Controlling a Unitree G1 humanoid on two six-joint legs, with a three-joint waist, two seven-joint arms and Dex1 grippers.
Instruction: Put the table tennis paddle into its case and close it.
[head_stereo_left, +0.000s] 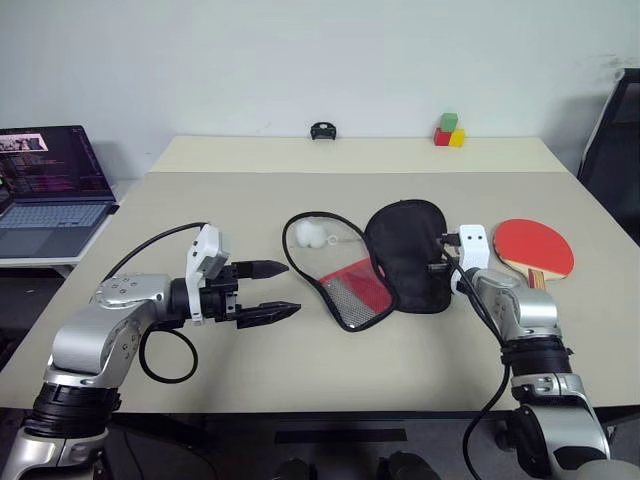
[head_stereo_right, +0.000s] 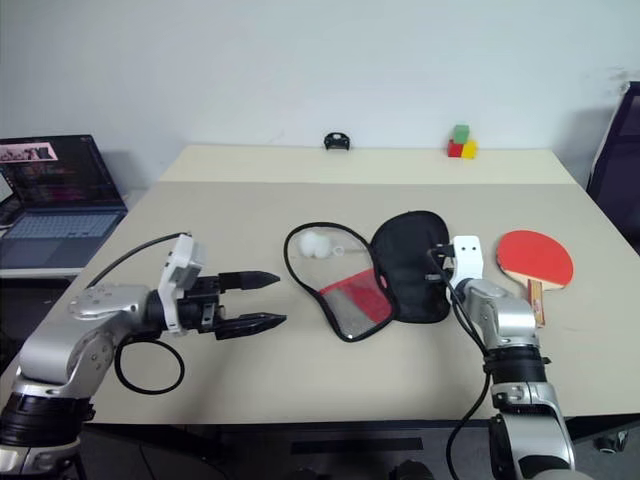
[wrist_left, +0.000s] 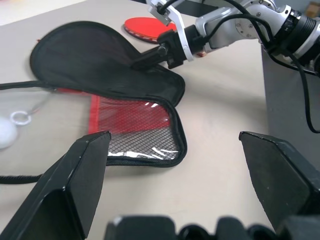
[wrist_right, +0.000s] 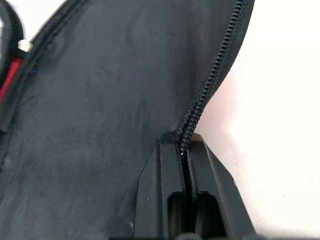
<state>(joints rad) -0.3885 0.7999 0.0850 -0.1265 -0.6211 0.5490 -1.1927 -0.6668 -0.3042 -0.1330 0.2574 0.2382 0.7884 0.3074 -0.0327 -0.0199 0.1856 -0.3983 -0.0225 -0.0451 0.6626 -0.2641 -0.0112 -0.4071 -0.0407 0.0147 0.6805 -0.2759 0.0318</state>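
Observation:
The case (head_stereo_left: 405, 255) lies unzipped mid-table, its black half folded out to the right and its red mesh half (head_stereo_left: 355, 292) towards me. The table tennis paddle (head_stereo_left: 535, 247) rests red face up on the table, to the right of the case. My right gripper (head_stereo_left: 441, 263) is shut on the zipper edge (wrist_right: 210, 85) of the black half. My left gripper (head_stereo_left: 293, 288) is open, hovering left of the red mesh half and pointing at it with nothing between its fingers. Small white balls sit under the case's clear cover.
A laptop (head_stereo_left: 50, 185) stands on a side surface at the far left. Coloured blocks (head_stereo_left: 449, 131) and a small black object (head_stereo_left: 322, 131) sit at the table's back edge. A dark chair (head_stereo_left: 615, 140) is at the right.

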